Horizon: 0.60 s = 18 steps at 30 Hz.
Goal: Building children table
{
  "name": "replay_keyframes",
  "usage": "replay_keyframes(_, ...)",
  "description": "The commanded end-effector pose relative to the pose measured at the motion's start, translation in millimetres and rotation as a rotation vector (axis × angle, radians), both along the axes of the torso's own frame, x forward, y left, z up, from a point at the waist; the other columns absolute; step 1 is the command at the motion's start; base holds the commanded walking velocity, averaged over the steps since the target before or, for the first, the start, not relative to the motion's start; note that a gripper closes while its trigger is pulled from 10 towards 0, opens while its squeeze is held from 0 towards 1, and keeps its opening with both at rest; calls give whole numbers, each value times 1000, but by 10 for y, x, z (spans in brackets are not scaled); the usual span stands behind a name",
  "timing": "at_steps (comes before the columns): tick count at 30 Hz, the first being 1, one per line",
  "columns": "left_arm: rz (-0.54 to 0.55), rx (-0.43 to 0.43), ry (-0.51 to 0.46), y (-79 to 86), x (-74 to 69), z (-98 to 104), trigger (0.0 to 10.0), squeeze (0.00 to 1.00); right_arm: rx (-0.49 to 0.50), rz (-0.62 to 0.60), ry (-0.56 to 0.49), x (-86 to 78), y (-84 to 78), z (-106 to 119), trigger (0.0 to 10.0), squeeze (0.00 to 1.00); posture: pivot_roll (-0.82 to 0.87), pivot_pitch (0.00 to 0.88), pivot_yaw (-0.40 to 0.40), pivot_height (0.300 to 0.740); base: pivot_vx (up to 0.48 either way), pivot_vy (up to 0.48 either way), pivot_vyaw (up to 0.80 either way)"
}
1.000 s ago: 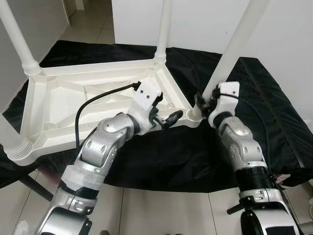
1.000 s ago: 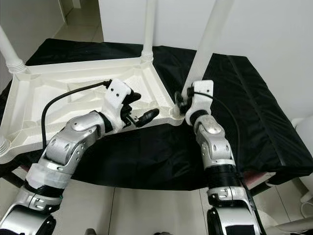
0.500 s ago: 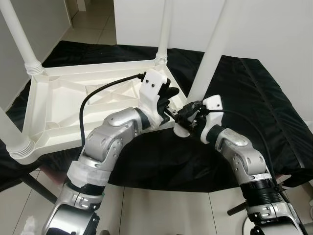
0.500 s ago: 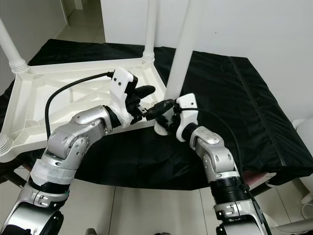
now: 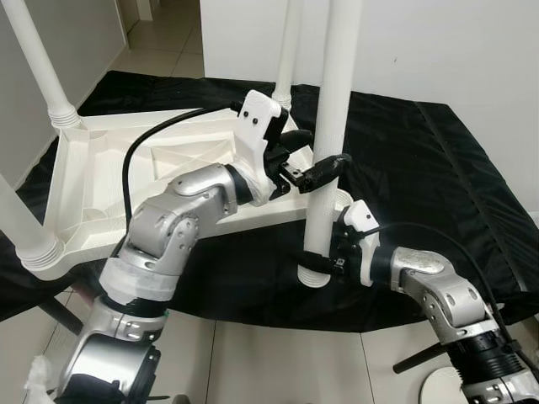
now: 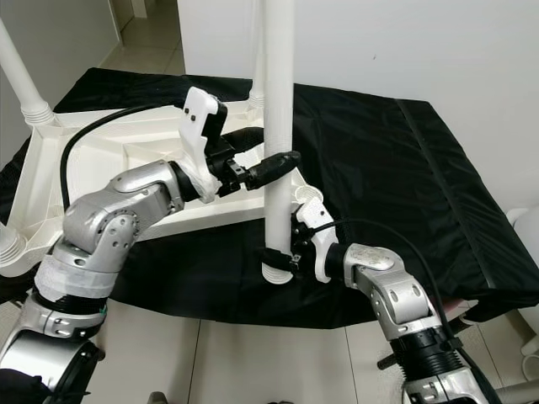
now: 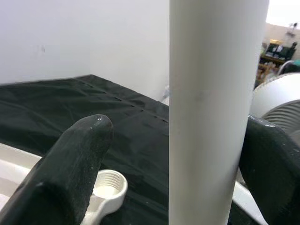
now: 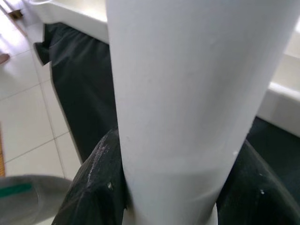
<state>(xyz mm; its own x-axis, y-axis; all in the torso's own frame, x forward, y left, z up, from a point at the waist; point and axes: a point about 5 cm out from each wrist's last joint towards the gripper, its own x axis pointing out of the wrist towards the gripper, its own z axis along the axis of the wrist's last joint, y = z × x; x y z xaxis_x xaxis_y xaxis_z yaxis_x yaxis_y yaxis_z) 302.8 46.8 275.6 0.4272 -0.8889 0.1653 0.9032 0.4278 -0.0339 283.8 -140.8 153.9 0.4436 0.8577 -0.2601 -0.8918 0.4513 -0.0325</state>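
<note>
Loose table leg point(image 5: 335, 126), centre frame, upright, threaded foot hanging off tabletop edge, beside empty corner socket point(image 7: 108, 183). Right gripper point(image 5: 324, 263) pinches leg near foot, fingers point(image 8: 96, 183) pressed on both sides. Left gripper point(image 5: 305, 160) spread around shaft higher up, steadying. Upturned tabletop point(image 5: 109, 181) at left on black cloth point(image 5: 421, 168). Advice: bring foot over socket, keep leg plumb, then twist.

Left arm reaches forward, elbow bent, its left pincer point(image 5: 313, 157) spread wide, one finger either side of the upright leg point(image 5: 333, 126). Right arm crosses in low from the right, right pincer point(image 5: 323, 263) clamped around that leg's lower end.
</note>
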Motion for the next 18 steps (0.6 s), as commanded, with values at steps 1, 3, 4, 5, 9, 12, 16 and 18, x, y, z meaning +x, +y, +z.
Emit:
replay_keyframes(1,-376,0,-74,-43,-215,128,10000,0,-13,49,31,-59,6,-42,10000,0,23,52,-43,740,0,0,0)
replay_keyframes(3,-425,7,-58,-36,-253,121,10000,0,-33,65,41,-68,-8,-65,10000,0,22,54,-40,740,0,0,0)
replay_keyframes(4,-468,5,-44,-38,-296,117,10000,0,-39,71,43,-67,-10,-71,10000,0,22,53,-41,740,0,0,0)
replay_keyframes(5,-499,3,-33,-38,-328,118,10000,0,-43,77,45,-68,-12,-73,10000,0,22,53,-41,740,0,0,0)
replay_keyframes(9,-570,-3,-16,-40,-410,128,0,0,-45,86,50,-65,-10,-75,10000,0,25,54,-40,740,0,0,0)
replay_keyframes(12,-623,-15,1,-48,-469,136,0,0,-43,95,50,-56,1,-71,10000,0,25,52,-38,740,0,0,0)
replay_keyframes(16,-624,-5,8,-65,-475,126,0,0,-37,106,46,-46,15,-45,10000,0,25,51,-38,740,0,0,0)
replay_keyframes(18,-626,-1,14,-67,-478,121,0,0,-40,114,46,-45,18,-42,10000,0,25,47,-37,740,0,0,0)
